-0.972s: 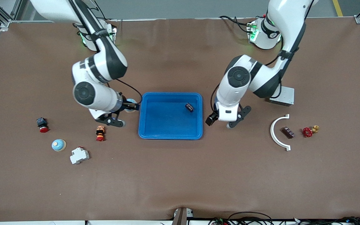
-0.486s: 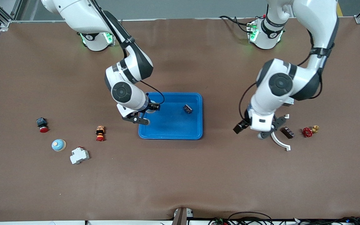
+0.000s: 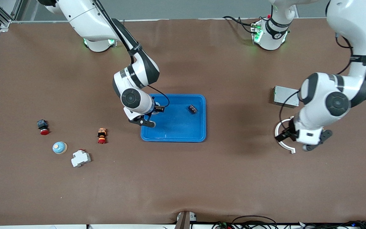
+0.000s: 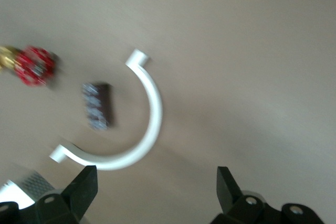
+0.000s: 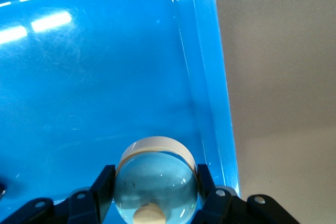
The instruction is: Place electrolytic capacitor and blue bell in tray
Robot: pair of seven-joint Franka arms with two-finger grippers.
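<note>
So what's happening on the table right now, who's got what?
The right pincer is shut on the blue bell and holds it over the tray, at the end toward the right arm. A small dark part lies in the tray. The left pincer is open and empty over the white curved piece toward the left arm's end of the table. A second bell sits on the table toward the right arm's end.
</note>
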